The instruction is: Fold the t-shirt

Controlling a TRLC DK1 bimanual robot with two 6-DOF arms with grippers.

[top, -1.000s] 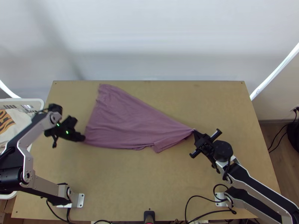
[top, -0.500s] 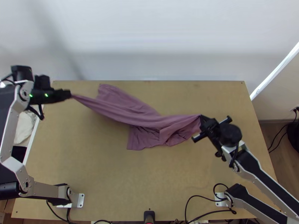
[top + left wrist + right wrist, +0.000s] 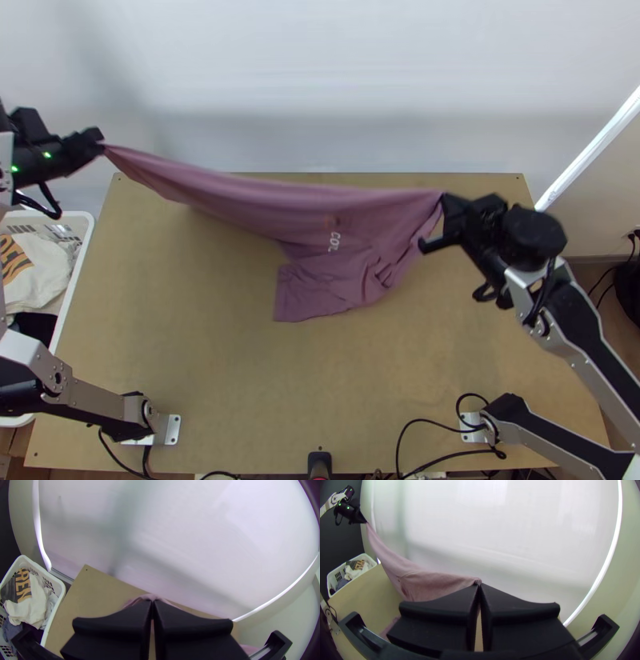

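We see the mauve cloth t-shirt (image 3: 336, 220) stretched lengthwise, slanting gently from the top view's upper left to right of centre, pinched between our black left hand (image 3: 101, 145) and right hand (image 3: 445, 200), above the light wooden desk (image 3: 200, 360).

From where I stood, the surface (image 3: 200, 360) was a broad, plain tan board, wider along its near side than its far one, with a small dark dot in each far corner. Near its middle the low end of the mauve t-shirt (image 3: 312, 296) rested on it, one flap fairly flat, the cloth beside that rumpled. Closer to me, two pale metal base plates (image 3: 173, 430) sat well apart, left and right. Thin black cables (image 3: 400, 448) curled over the near edge, a stubby black fixture (image 3: 319, 462) between them.
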